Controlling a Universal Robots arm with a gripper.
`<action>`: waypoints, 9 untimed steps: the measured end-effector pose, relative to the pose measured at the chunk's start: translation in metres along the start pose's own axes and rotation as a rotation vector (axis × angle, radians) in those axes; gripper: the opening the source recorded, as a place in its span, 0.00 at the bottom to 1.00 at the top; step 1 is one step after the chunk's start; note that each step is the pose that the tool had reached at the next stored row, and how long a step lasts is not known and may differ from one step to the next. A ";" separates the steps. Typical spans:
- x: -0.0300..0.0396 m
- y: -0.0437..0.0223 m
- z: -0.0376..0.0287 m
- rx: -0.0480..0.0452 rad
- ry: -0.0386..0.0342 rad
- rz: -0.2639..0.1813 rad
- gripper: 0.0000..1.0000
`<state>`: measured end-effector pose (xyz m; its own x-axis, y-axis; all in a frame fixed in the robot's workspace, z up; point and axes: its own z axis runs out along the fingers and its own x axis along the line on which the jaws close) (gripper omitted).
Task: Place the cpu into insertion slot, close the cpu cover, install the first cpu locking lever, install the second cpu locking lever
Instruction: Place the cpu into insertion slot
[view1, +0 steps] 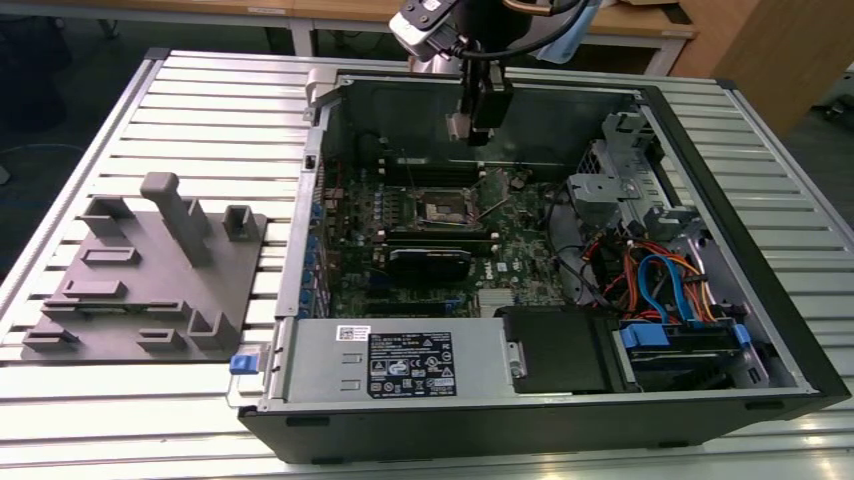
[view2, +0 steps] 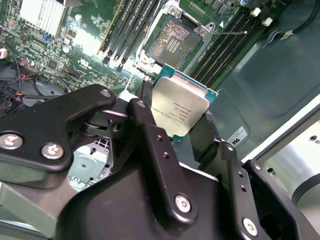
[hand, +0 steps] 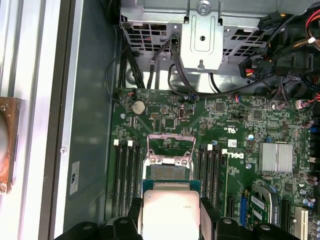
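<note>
We find the black gripper pinching the flat square silver-grey cpu, clear of the dark silver-rimmed insertion slot; placement is in hand, we judge, demanding square alignment.

We saw a silver slatted metal table carrying two things: an open black desktop computer case lying on its side and, at the exterior view's left, a grey moulded fixture block just beside it
</note>
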<state>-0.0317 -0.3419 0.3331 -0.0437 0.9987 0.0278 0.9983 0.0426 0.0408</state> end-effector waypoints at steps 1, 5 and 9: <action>0.0000 0.0000 0.0000 0.0000 0.0001 -0.001 0.54; 0.0000 0.0000 0.0000 0.0000 0.0001 -0.001 0.54; 0.0000 0.0000 0.0000 0.0000 0.0001 -0.001 0.54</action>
<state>-0.0317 -0.3419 0.3331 -0.0451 0.9986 0.0278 0.9982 0.0440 0.0407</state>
